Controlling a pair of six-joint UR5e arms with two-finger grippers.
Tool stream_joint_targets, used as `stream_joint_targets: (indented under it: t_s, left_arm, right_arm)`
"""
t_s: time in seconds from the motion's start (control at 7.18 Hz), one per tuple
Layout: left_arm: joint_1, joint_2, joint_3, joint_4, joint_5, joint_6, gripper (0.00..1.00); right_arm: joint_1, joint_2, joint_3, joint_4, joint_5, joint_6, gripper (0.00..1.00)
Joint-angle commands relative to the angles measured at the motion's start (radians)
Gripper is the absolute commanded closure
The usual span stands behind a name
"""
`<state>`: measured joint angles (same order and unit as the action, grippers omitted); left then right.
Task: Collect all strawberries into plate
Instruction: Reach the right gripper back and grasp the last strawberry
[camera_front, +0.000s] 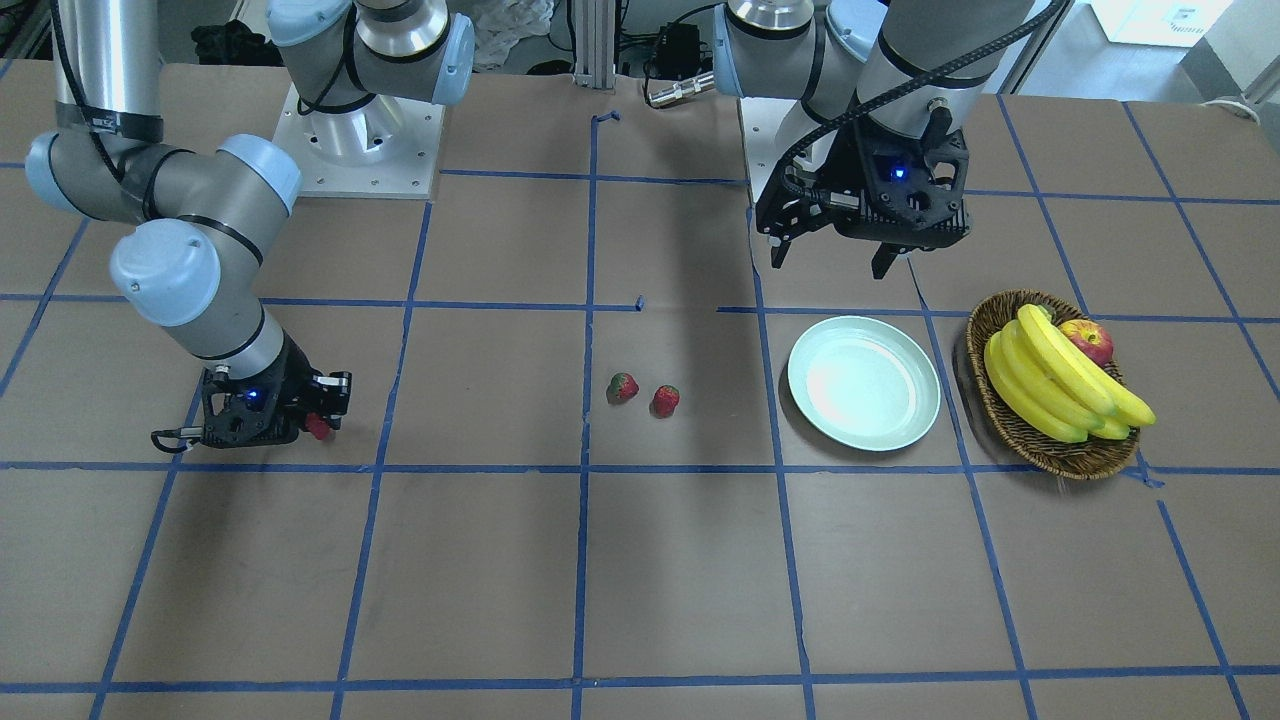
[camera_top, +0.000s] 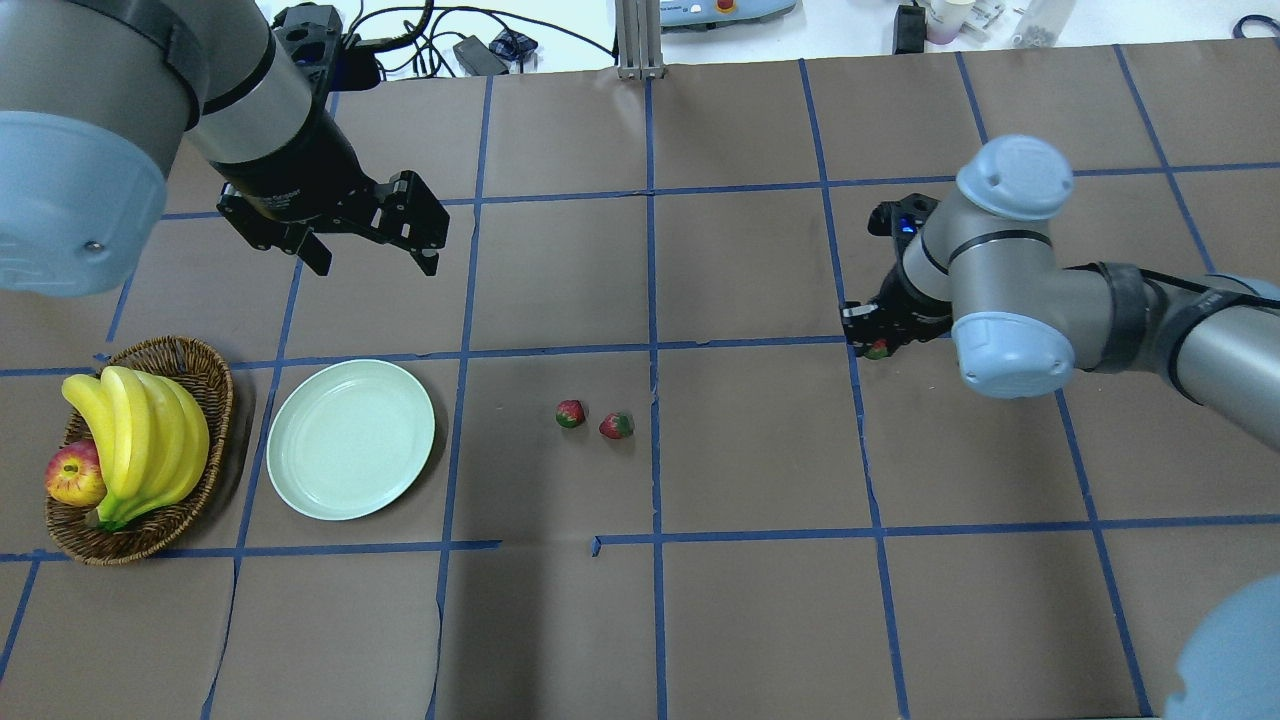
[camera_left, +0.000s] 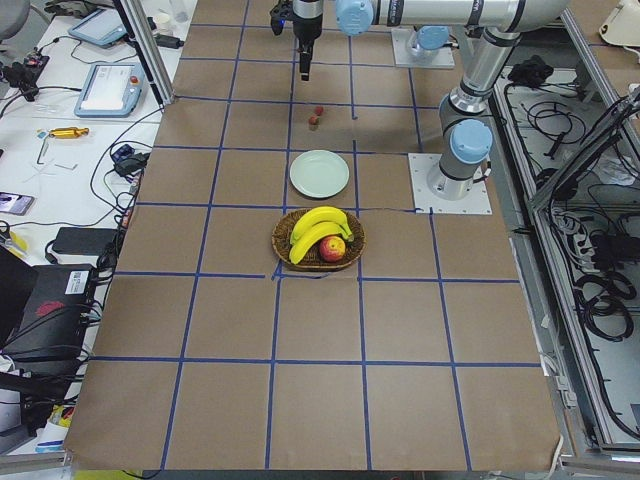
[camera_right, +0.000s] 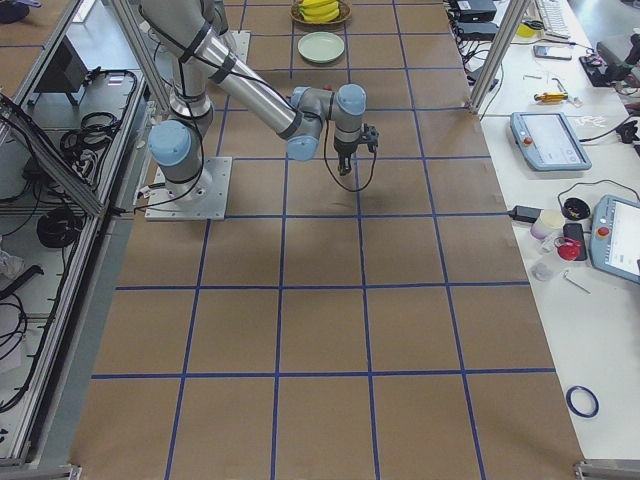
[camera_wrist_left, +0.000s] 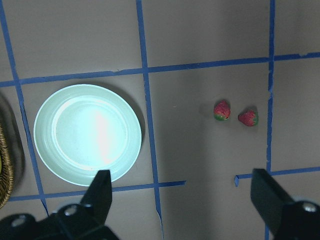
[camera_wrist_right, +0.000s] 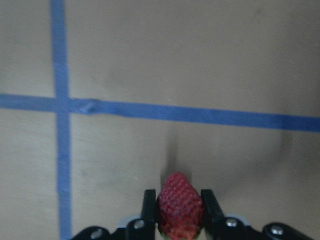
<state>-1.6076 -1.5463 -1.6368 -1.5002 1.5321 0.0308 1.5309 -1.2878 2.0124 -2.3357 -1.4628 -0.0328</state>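
Right arm's folded at the elbow, wrist pointing straight down, low over the surface (camera_front: 640, 580). My right fingers (camera_wrist_right: 149, 207) are pinched on the first strawberry (camera_wrist_right: 180, 205), its red tip poking out between them. That's well apart from the plate (camera_front: 863, 382). My left arm hangs high, wrist down, left fingers (camera_wrist_left: 102, 192) spread wide above the surface near the plate. The second strawberry (camera_front: 622, 387) and third strawberry (camera_front: 666, 400) lie just beside each other on the surface, between my right fingers and the plate. The wicker basket (camera_front: 1010, 425) sits just past the plate.
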Motion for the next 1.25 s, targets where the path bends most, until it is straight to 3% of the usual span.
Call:
stream_joint_targets:
  t_s: [0.0, 0.14, 0.56, 0.7, 0.98, 1.11]
  left_arm:
    - [0.0, 0.0, 0.002, 0.0, -0.001, 0.0, 0.0]
    - [0.0, 0.0, 0.002, 0.0, -0.001, 0.0, 0.0]
    - [0.0, 0.0, 0.002, 0.0, -0.001, 0.003, 0.0]
    - [0.0, -0.001, 0.002, 0.0, -0.001, 0.003, 0.0]
    - [0.0, -0.001, 0.002, 0.0, -0.001, 0.004, 0.0]
    - [0.0, -0.001, 0.002, 0.0, -0.001, 0.004, 0.0]
  right_arm:
    - [0.237, 0.016, -0.078, 0.007, 0.009, 0.326, 1.0]
    - [0.333, 0.03, -0.101, -0.01, 0.016, 0.446, 1.0]
    - [0.569, 0.206, -0.343, -0.017, 0.035, 0.747, 1.0]
    - [0.61, 0.247, -0.392, -0.016, 0.036, 0.793, 0.92]
    - [0.634, 0.287, -0.403, -0.023, 0.062, 0.8, 0.87]
    - [0.634, 0.307, -0.39, -0.022, 0.064, 0.797, 0.7]
